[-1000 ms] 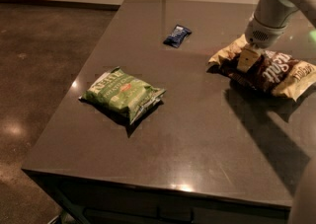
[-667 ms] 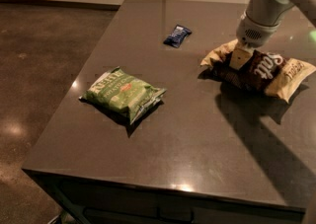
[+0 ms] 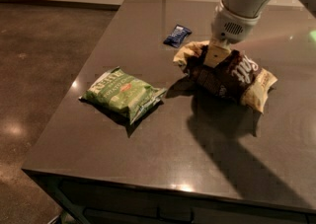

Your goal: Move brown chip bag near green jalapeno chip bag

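The brown chip bag (image 3: pixel 233 76), dark brown with tan ends and white script, is held up just above the middle right of the dark table. My gripper (image 3: pixel 214 56) comes down from the upper right and is shut on the bag's left upper part, its tan finger (image 3: pixel 216 53) pressed into the crinkled foil. The green jalapeno chip bag (image 3: pixel 124 93) lies flat on the table's left part, a short gap to the left of the brown bag's left end.
A small dark blue wrapper (image 3: pixel 177 35) lies just behind the brown bag's left end. The table (image 3: pixel 163 159) has its left edge close to the green bag and its front edge below. The dark floor is to the left.
My gripper has moved left and toward the front with the brown chip bag in it, bringing the bag closer to the green bag. The green bag and blue wrapper have not moved.
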Robot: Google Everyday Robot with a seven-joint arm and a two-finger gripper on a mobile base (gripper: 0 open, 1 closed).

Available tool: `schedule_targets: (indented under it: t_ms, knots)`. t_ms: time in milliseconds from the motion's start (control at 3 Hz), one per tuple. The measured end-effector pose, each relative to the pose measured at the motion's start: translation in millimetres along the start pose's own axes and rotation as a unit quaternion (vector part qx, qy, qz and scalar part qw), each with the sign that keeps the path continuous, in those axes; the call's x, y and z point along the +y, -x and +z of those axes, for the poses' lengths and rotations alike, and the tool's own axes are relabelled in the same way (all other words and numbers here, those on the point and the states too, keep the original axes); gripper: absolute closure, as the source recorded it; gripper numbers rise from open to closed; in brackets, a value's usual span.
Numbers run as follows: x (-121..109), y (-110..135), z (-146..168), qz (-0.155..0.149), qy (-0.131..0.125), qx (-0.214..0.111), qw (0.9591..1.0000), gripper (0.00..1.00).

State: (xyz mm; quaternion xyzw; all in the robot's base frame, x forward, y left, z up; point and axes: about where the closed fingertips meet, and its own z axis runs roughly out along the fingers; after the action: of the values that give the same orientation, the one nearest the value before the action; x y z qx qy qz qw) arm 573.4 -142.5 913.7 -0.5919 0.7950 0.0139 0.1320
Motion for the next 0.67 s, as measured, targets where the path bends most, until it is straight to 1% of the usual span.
schedule_targets:
  t_ms: [333,667]
  knots:
    - [17,19,-7,-0.020,0.015,-0.019,0.9995,0.76]
    - [37,35,-6,-0.033,0.044,-0.040,0.9977,0.44]
